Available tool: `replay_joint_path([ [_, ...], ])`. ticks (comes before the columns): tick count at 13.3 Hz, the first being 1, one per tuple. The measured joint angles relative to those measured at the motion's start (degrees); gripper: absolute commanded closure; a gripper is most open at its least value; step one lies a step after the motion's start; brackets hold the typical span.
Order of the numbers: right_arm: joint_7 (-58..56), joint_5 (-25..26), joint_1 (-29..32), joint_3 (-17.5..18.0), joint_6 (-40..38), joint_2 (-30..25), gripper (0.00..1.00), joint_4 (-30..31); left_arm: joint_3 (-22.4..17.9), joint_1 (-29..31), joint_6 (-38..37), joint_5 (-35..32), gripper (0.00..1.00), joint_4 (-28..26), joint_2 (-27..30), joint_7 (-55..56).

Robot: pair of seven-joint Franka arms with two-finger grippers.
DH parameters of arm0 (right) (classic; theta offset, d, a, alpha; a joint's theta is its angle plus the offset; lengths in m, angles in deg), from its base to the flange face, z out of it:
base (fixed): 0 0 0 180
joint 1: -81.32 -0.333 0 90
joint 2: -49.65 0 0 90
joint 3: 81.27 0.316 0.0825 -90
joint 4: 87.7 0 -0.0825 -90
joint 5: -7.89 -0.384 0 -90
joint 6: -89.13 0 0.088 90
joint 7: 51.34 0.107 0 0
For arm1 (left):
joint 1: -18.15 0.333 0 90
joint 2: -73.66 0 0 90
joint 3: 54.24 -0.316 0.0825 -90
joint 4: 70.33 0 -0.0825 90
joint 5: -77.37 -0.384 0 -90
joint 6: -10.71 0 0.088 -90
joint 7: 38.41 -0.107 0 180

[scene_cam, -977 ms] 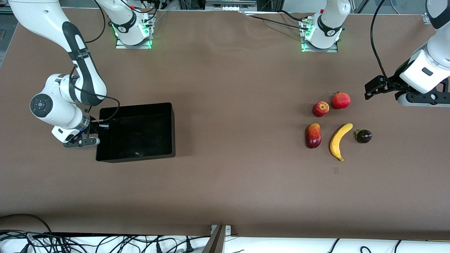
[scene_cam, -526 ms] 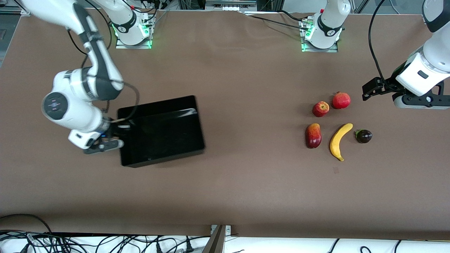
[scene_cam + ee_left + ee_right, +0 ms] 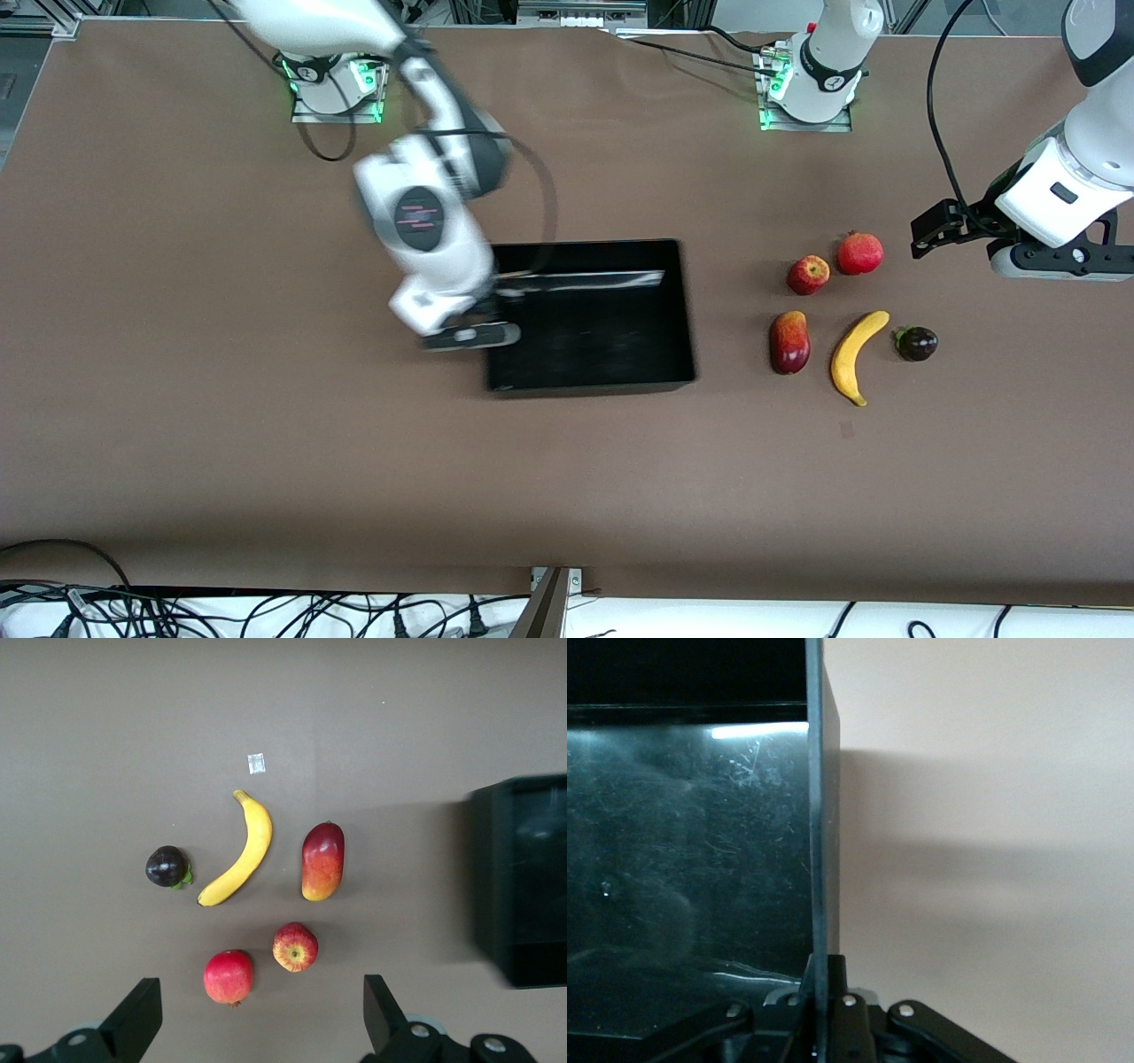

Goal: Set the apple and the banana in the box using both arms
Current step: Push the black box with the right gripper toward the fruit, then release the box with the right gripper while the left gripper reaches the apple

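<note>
The black box (image 3: 588, 384) sits near the table's middle, beside the fruits on their right-arm side. My right gripper (image 3: 485, 331) is shut on the box's end wall (image 3: 818, 815); its fingers (image 3: 852, 988) pinch that wall. The apple (image 3: 808, 274) lies beside a crowned red fruit. The banana (image 3: 856, 354) lies nearer the front camera than the apple. My left gripper (image 3: 1059, 259) is open and empty in the air, over the table at the left arm's end. Its view shows the apple (image 3: 295, 946), banana (image 3: 241, 861) and box (image 3: 523, 877) below the open gripper (image 3: 259, 994).
A crowned red fruit (image 3: 860, 253) lies beside the apple. A red-yellow mango (image 3: 789, 342) and a dark purple fruit (image 3: 917, 343) flank the banana. A small pale mark (image 3: 847, 430) is on the brown table nearer the front camera.
My right arm has moved the box from the right arm's end to the table's middle, close to the fruits. My left gripper has shifted only slightly. The fruits have not moved.
</note>
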Motion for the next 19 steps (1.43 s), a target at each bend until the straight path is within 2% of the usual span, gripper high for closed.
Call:
replay_joint_path([
  [3,5.7,-0.7,-4.9,-0.3,2.0,7.8,1.0,-6.6,-0.1,0.1,-2.5,0.0,0.0,0.3,0.0,0.1],
  [6,6.7,-2.1,-5.3,-0.4,4.6,10.2,1.0,-8.8,-0.1,0.4,-6.2,0.0,0.0,0.0,-0.5,0.0],
  [9,8.0,-2.1,-6.7,-0.4,6.8,11.3,1.0,-8.9,0.0,0.2,-11.5,0.0,0.0,-2.1,-5.4,-1.4],
  [12,8.2,-2.1,-8.0,-0.4,7.6,12.1,1.0,-8.9,1.8,0.1,-7.7,0.0,0.0,-7.8,-10.1,-3.5],
  [15,7.8,-2.1,-8.1,-0.6,7.6,12.2,1.0,-8.9,2.6,0.5,3.7,0.0,0.0,-16.0,-10.4,-13.6],
  [16,7.5,-2.1,-8.1,-0.7,7.6,12.2,0.8,-8.9,2.5,1.1,7.9,0.0,0.0,-18.9,-10.4,-17.8],
  [17,7.2,-2.1,-8.1,-0.8,7.6,12.2,0.37,-8.9,2.5,1.9,11.9,0.0,0.0,-21.8,-10.3,-21.4],
  [18,7.1,-2.1,-8.0,-0.8,7.7,12.2,0.0,-9.0,2.4,2.5,16.2,0.0,0.0,-24.9,-9.9,-23.7],
  [19,7.0,-2.1,-8.0,-0.9,7.7,12.1,0.0,-9.4,2.4,2.6,20.8,0.0,0.0,-28.6,-9.2,-24.9],
])
